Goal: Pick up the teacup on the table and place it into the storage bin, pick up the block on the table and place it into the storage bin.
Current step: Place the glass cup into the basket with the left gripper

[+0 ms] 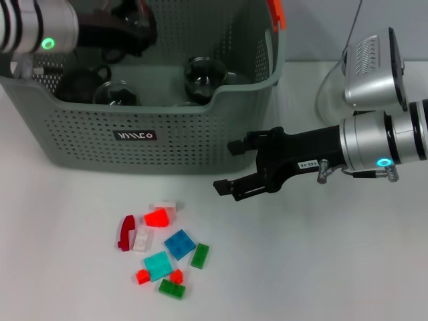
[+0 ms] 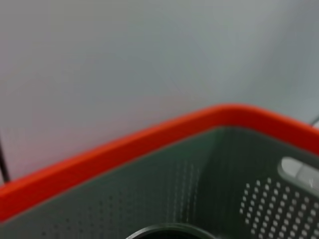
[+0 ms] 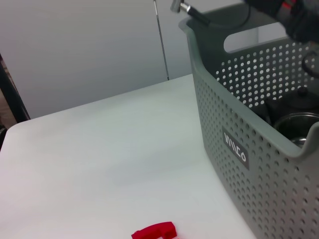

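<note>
Hovering my right gripper [image 1: 231, 167], claw released and empty, just off the storage bin [image 1: 167, 144]'s front right corner, I'd say the blocks [image 1: 164, 251] lie forward-left of it toward the table's front edge, far closer than my left gripper [image 1: 127, 30], over the bin, claw can't tell.

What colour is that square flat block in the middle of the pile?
Blue; the square block shows best in the head view.
</note>
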Available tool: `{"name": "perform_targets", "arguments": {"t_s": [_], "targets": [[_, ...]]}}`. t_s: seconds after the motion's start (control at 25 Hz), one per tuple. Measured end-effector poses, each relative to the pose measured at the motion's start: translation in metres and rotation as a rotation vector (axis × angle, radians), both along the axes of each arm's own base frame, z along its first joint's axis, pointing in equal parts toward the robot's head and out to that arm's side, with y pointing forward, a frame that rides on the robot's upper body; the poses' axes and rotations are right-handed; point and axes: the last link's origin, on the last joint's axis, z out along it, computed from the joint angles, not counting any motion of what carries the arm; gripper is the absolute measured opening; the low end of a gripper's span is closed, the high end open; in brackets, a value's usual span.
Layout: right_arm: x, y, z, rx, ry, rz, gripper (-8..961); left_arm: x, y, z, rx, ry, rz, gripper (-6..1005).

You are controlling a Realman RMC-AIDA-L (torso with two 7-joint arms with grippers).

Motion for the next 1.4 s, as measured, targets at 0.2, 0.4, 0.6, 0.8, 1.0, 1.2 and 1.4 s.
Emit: {"name": "perform_targets", "arguments": {"t_s": [0.2,0.4,0.6,0.8,1.0,1.2,1.4], "targets": [[-0.002,0.002,0.002,0.005,-0.004,0.007,945,0.000,-0.004,-0.012,-0.027,0.032,-0.011,39],[-0.003,0.004,0.003,0.008,-0.006,0.012,945,0.006,-0.004,-0.017,-0.041,0.044,-0.029,40],[-0.003,0.005,0.004,0.009,-0.007,0.012,945,0.010,-0.003,-0.021,-0.043,0.059,-0.043,40],[-0.002,0.005,0.004,0.010,-0.008,0.010,945,0.012,-0.001,-0.030,-0.030,0.092,-0.055,40],[0.000,0.005,0.004,0.017,-0.008,0.001,945,0.012,-0.001,-0.039,-0.009,0.108,-0.051,41],[0.001,0.005,0.005,0.019,-0.008,-0.002,945,0.013,-0.001,-0.043,0.001,0.101,-0.045,59],[0.003,0.004,0.004,0.017,-0.009,-0.001,945,0.013,-0.003,-0.046,-0.013,0.098,-0.044,142]]}}
